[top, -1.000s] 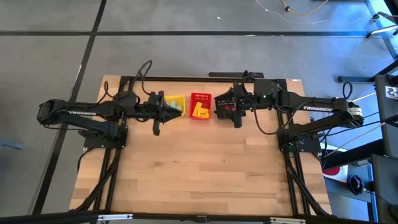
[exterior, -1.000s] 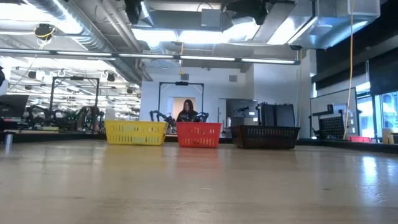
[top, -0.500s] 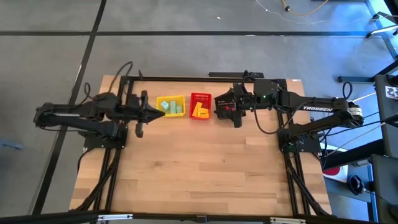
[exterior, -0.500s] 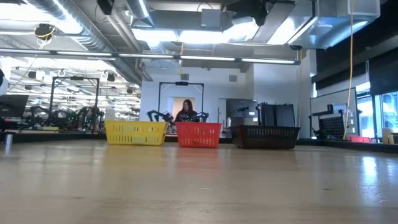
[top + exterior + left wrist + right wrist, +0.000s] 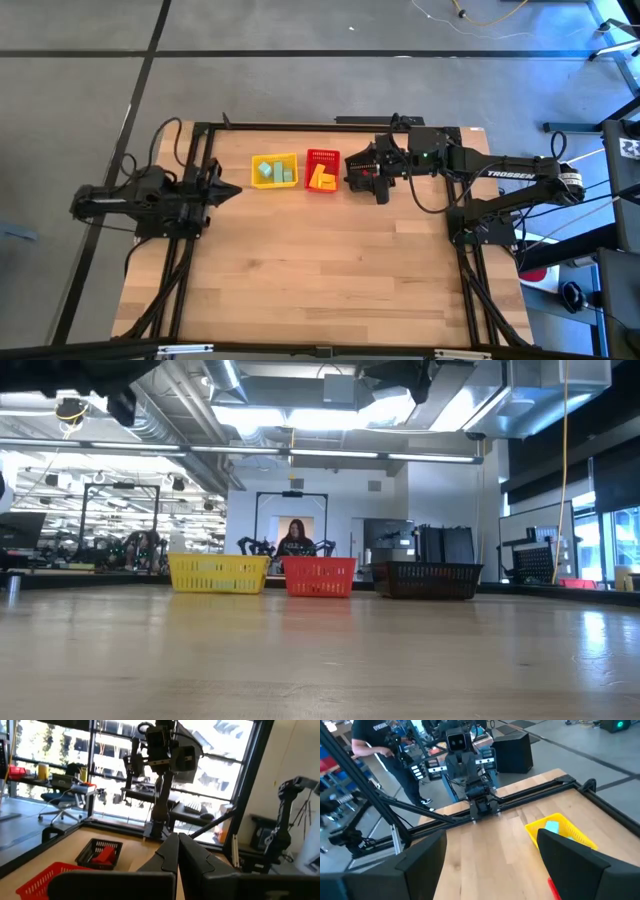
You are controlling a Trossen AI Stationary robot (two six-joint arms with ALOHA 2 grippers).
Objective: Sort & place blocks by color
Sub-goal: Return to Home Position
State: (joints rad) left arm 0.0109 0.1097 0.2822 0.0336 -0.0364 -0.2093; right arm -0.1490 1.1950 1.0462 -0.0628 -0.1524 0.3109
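Observation:
Three mesh baskets stand in a row near the table's far edge. The yellow basket (image 5: pixel 274 170) holds pale teal-green blocks (image 5: pixel 276 174), one of which also shows in the right wrist view (image 5: pixel 551 826). Yellow blocks (image 5: pixel 321 179) lie in the red basket (image 5: pixel 322 171). A red block (image 5: pixel 103 855) lies in the black basket (image 5: pixel 99 853). My left gripper (image 5: pixel 226 190) is shut, empty, and left of the yellow basket. My right gripper (image 5: pixel 374 182) hangs open above the black basket; its fingers stand wide apart in its wrist view (image 5: pixel 490 870).
The near half of the wooden table (image 5: pixel 320 280) is bare. Black frame rails (image 5: pixel 190 250) run along its left and right sides. In the low view the baskets (image 5: pixel 320 576) stand far off. A person (image 5: pixel 370 740) stands beyond the table.
My left arm has drawn back from above the yellow basket toward the table's left edge and folded in, so the teal-green blocks in that basket now show uncovered. My right arm has kept still.

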